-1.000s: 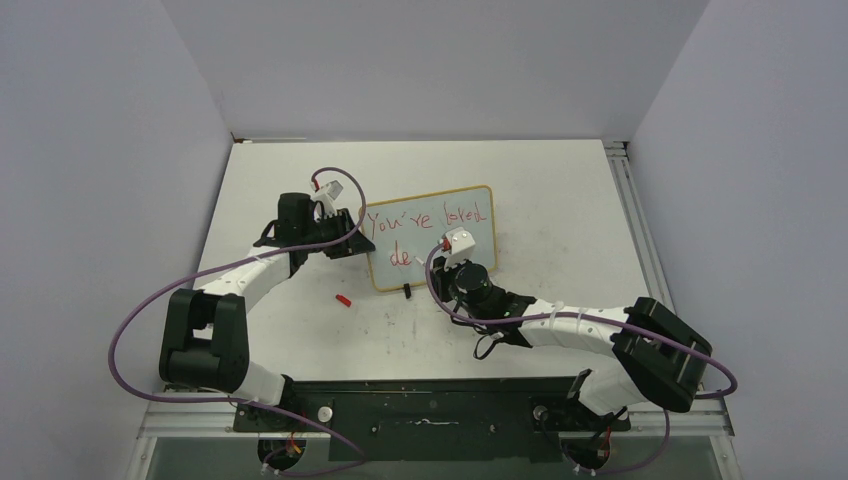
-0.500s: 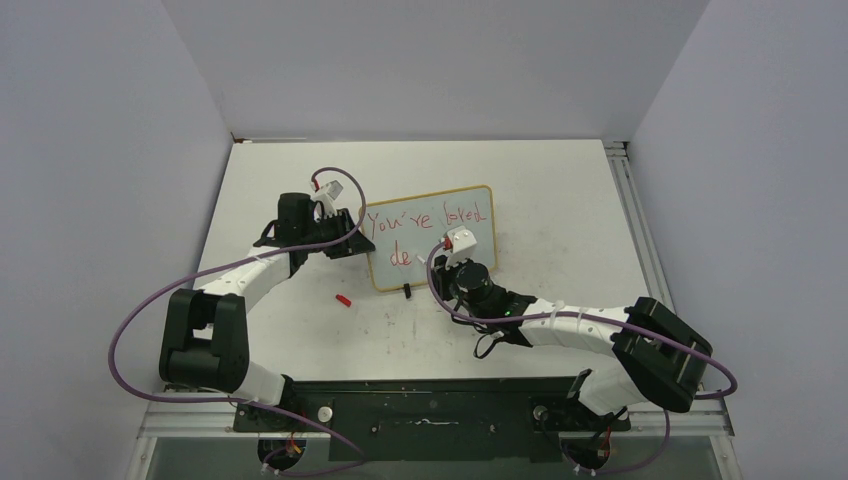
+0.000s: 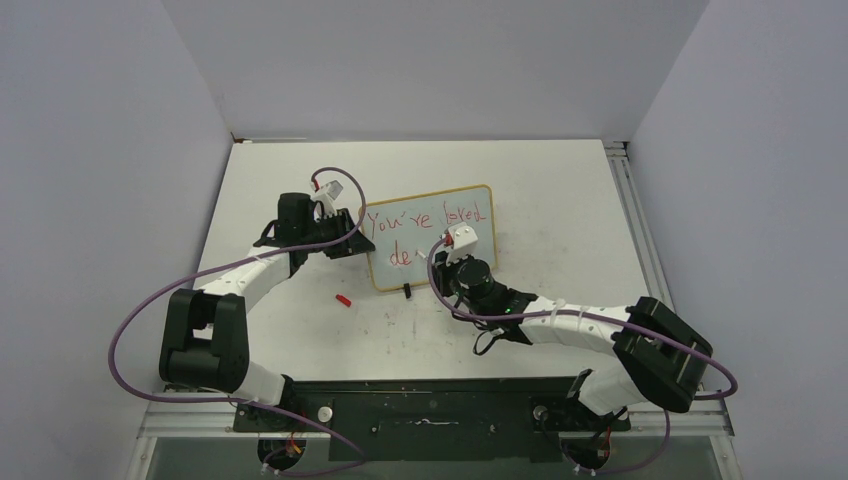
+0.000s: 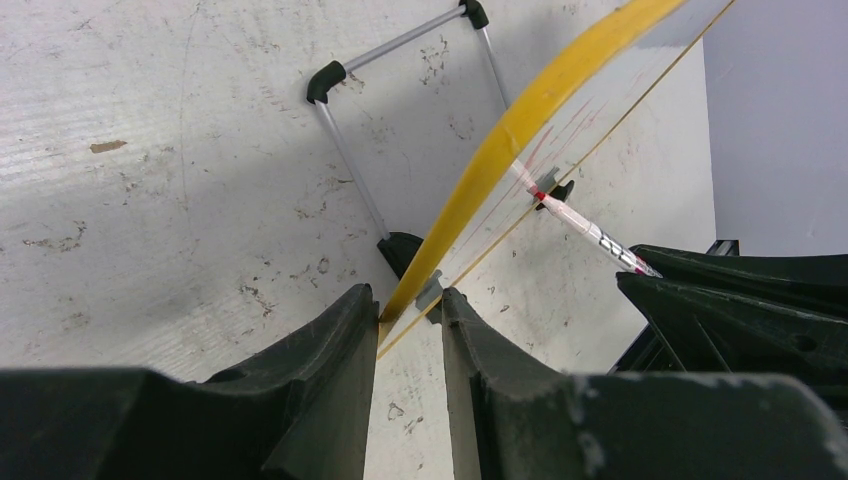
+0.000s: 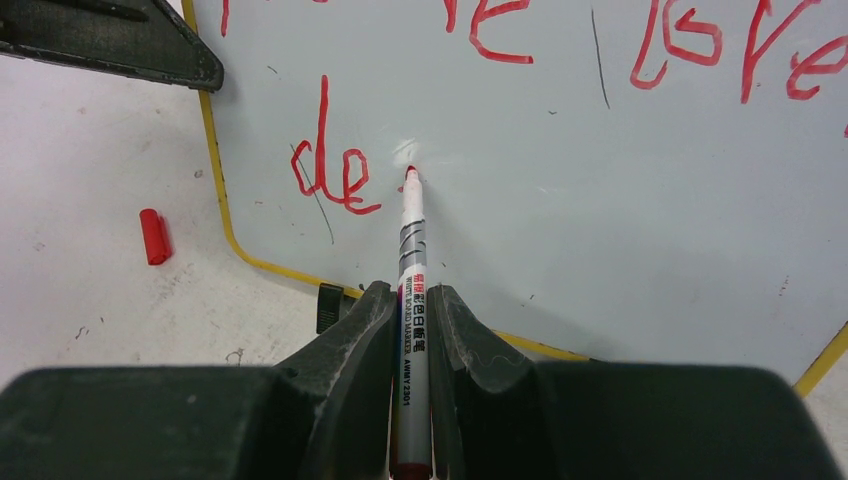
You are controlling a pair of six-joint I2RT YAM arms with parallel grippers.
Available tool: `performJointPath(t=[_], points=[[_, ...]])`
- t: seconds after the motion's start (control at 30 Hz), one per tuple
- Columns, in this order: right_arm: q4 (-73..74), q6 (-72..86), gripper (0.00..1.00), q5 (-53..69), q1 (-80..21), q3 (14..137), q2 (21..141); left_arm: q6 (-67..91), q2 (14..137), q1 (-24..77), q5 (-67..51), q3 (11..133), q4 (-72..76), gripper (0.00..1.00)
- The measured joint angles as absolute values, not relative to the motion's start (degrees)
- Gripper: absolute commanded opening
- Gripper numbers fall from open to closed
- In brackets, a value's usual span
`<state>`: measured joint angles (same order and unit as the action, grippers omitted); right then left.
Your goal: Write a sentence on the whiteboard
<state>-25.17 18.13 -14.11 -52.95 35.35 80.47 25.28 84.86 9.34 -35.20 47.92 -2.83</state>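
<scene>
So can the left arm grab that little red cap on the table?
Probably not right now. The left gripper is shut on the whiteboard's edge, steadying it. The red cap lies in the open beside that arm, so it could likely reach once it lets go.

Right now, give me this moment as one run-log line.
left gripper: shut on whiteboard frame | right gripper: shut on red marker | tip: at board, right of "de" | sentence: unfinished | red cap: on table

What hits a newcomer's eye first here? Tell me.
The unfinished red sentence on the whiteboard at mid-table: "You're loved", then "de". The right gripper holds a marker, tip on the board after "de"; the left gripper clamps the board's left edge.
</scene>
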Motion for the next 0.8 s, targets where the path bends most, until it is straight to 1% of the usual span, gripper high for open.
performJointPath(t=[0.8], points=[[-26.72,17.58,0.05,-12.84,-53.58,36.32,82.15,25.3,84.84,9.34,-35.14,47.92,-2.83,0.28]])
